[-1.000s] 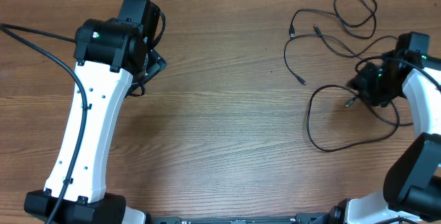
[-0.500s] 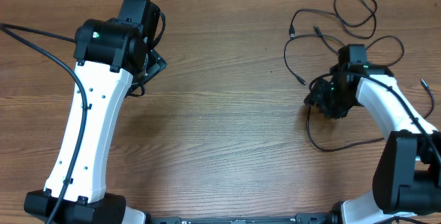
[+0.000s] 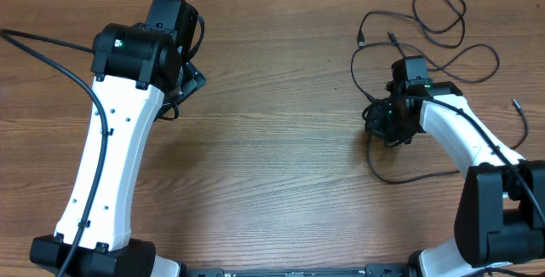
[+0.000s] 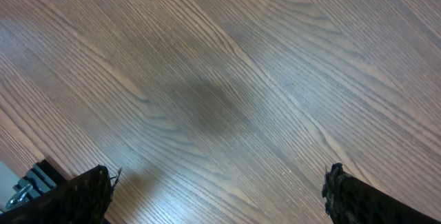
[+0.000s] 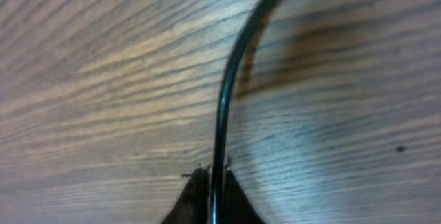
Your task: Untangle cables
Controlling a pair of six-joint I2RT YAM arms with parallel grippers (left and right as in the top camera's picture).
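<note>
Nearest the robot's base, on the right half of the brown wood-grain table (image 3: 281, 166), one length of the thin black cables (image 3: 407, 180) sweeps in a wide, shallow curve across the boards. That curve rises to the black right gripper (image 3: 381, 124), which is clenched on the cord. In the right wrist view its two dark fingertips (image 5: 196, 203) meet tightly around a single glossy strand, which runs straight up out of the pinch and then bends off to the right, throwing a soft shadow on the wood. Around this gripper the cord lies in a single open curve.

At about the same depth on the left half of the table, well apart from any cord, the black left gripper (image 4: 219, 189) hangs released, its jaws spread wide over bare wood.

Beyond the right gripper the cords open into larger, loosely crossing loops, all very thin against the grain. One small plug (image 3: 374, 100) lies just left of them, and another sits off to the right. Farthest back, near the table's far edge, a last loose loop ends in a small connector.
</note>
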